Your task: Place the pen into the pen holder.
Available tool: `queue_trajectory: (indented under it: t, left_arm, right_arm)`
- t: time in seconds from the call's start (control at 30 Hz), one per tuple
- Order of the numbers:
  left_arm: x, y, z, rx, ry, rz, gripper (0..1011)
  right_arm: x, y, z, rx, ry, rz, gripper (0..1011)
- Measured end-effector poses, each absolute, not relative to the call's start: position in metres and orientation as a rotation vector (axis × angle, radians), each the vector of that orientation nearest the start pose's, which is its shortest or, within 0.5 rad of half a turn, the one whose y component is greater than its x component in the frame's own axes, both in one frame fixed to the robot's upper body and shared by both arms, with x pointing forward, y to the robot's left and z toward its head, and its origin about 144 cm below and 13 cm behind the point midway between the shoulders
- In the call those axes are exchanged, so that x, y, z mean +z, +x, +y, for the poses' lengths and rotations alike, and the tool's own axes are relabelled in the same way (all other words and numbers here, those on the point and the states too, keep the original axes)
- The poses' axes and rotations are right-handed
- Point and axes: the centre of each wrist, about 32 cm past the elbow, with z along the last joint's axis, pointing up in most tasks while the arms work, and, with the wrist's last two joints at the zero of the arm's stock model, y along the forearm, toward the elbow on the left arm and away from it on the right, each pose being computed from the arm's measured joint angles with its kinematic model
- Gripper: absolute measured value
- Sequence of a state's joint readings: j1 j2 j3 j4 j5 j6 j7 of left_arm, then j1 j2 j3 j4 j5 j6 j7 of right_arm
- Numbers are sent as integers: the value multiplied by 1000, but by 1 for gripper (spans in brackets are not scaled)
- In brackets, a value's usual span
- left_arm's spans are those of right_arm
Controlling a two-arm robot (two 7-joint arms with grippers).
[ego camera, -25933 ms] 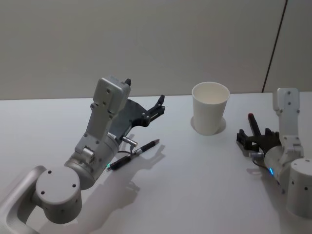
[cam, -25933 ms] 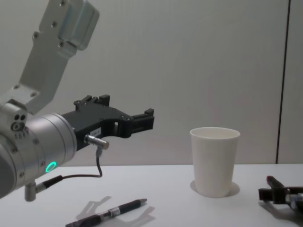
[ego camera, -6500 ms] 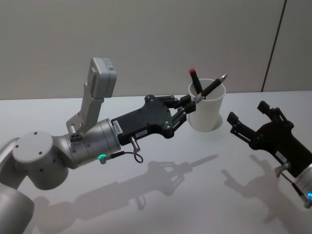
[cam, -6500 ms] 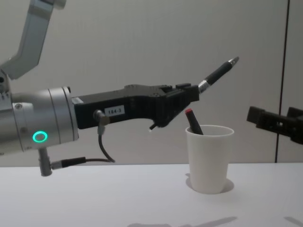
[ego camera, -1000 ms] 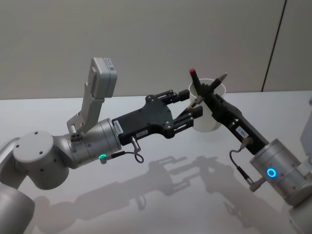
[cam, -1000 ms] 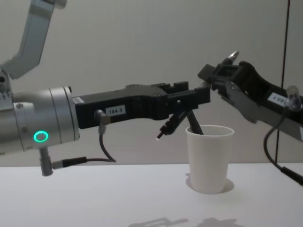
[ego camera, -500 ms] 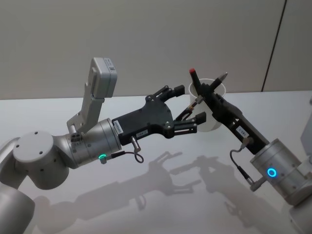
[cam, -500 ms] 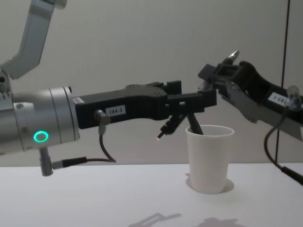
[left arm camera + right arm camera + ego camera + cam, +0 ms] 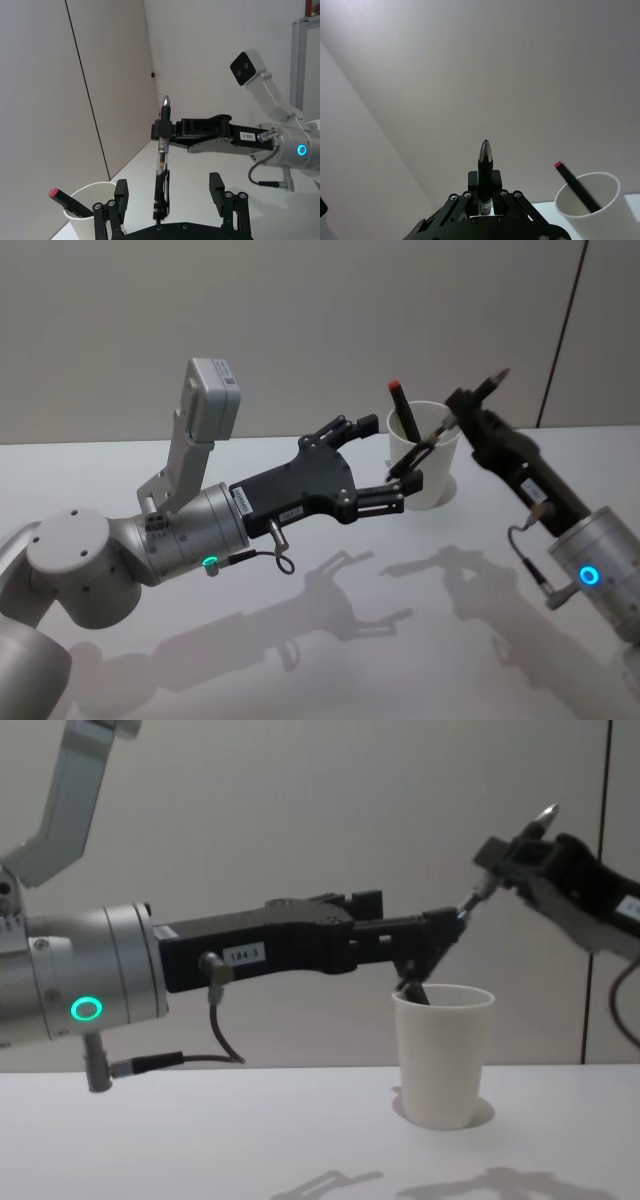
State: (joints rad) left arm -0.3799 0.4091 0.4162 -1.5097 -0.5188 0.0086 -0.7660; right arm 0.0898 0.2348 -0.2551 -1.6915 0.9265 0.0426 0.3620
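My right gripper (image 9: 466, 412) is shut on the black pen (image 9: 440, 435), which it holds tilted with its silver tip up. The pen's lower end hangs near the rim of the pen holder (image 9: 428, 480), a white paper cup on the table. In the left wrist view the pen (image 9: 160, 170) stands between the spread fingers (image 9: 120, 192) of my left gripper (image 9: 168, 189) without touching them. My left gripper (image 9: 378, 453) is open beside the cup's left side. A red-capped pen (image 9: 401, 408) leans inside the cup. In the chest view the cup (image 9: 445, 1055) sits below both grippers.
The white table (image 9: 330, 640) runs wide around the cup, with only arm shadows on it. A plain wall stands close behind. The right arm (image 9: 600, 580) reaches in from the lower right, the left arm (image 9: 150, 550) from the lower left.
My left gripper opened and let go of the black pen. My right gripper, shut on the pen, has drawn it to the right and slightly up, away from the left fingers.
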Motion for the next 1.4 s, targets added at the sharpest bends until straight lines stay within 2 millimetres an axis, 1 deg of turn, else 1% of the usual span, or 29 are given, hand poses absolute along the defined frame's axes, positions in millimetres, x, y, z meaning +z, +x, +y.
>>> queue_trajectory:
  t: [0.3, 0.53, 0.7, 0.83, 1.07, 1.4]
  left_arm:
    - [1232, 537, 233, 447, -75, -107, 1001]
    - [1232, 537, 233, 447, -75, -107, 1001]
    - [1232, 537, 233, 447, -75, -107, 1001]
    - [1232, 537, 233, 447, -75, -107, 1001]
    - [1232, 537, 233, 447, -75, -107, 1001]
    - [1232, 537, 233, 447, -75, -107, 1001]
  right_arm:
    - [1207, 478, -225, -922, 539, 228, 138]
    - [1212, 484, -233, -974, 499, 115, 138]
    - [1217, 494, -238, -1021, 450, 6, 137]
    - [1218, 500, -239, -1043, 420, -53, 138]
    - [1218, 519, -239, -1080, 362, -159, 138]
    - [1210, 540, -236, -1098, 309, -214, 138]
